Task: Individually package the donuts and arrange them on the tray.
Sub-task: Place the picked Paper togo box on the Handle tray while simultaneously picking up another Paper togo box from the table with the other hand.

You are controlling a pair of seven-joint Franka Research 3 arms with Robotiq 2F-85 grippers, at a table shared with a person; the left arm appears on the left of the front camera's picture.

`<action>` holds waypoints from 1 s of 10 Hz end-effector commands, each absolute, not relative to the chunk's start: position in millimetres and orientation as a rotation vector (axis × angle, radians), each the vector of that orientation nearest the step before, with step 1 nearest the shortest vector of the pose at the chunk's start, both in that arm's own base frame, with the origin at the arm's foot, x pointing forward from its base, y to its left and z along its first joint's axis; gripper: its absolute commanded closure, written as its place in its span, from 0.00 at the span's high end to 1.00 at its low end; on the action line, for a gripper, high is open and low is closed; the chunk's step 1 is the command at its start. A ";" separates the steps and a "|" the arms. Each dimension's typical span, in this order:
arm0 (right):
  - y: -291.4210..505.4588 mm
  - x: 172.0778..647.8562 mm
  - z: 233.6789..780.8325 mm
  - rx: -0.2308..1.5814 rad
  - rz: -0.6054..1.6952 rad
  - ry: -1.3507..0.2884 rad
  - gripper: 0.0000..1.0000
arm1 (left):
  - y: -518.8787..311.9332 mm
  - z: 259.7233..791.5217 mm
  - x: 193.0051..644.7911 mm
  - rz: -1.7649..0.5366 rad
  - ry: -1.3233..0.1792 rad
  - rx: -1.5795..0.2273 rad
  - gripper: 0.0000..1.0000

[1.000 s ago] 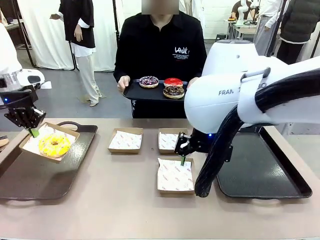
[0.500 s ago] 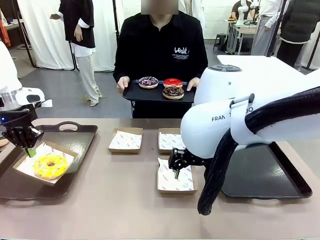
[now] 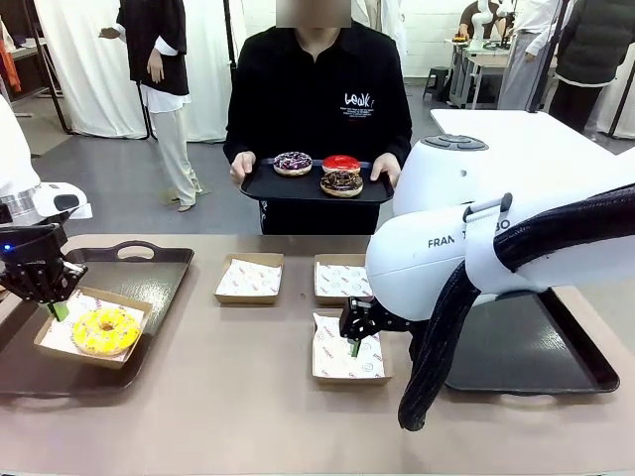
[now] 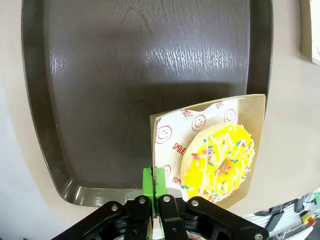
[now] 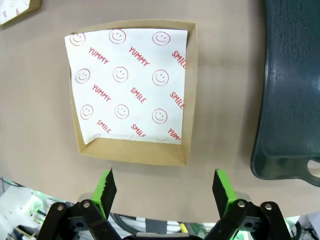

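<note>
The left gripper (image 4: pixel 154 176) has its pads pressed together on the rim of a box (image 4: pixel 251 104). The yellow donut (image 4: pixel 200 161) lies in that box, over the near corner of the left tray (image 4: pixel 125 75). The right gripper (image 5: pixel 165 187) hangs with its fingers wide apart above an empty box (image 5: pixel 135 153) on the table. Across the table, a person holds a black tray (image 3: pixel 288 188) carrying the purple donut (image 3: pixel 293 163), red donut (image 3: pixel 342 162) and chocolate donut (image 3: pixel 341 183).

The right arm (image 3: pixel 466 258) hides part of the right tray (image 3: pixel 546 347); the left tray (image 3: pixel 149 273) is cut off at the edge.
</note>
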State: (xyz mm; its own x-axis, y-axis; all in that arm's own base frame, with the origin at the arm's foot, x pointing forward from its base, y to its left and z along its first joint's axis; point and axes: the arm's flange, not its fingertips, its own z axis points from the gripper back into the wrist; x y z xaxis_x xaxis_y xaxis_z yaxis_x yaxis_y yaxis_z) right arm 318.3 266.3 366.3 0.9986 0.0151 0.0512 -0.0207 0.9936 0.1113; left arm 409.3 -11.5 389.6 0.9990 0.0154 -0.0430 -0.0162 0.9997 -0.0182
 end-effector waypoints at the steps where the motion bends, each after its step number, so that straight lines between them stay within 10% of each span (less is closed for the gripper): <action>1: 268.0 318.1 366.0 0.111 0.025 -0.049 1.00 | -10.7 386.2 409.3 -0.080 0.060 -0.024 0.01; 10: 271.4 323.2 339.5 0.112 -0.079 -0.157 1.00 | -18.4 383.2 395.4 0.058 0.002 0.015 0.01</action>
State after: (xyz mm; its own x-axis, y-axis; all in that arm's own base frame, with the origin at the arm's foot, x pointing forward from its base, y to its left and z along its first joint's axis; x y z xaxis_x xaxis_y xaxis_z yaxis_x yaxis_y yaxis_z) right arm 323.8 268.2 355.1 0.9926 -0.0647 0.1024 0.0499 0.9887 0.1416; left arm 403.6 -13.5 386.8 0.9992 0.0307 -0.0250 -0.0311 0.9994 -0.0167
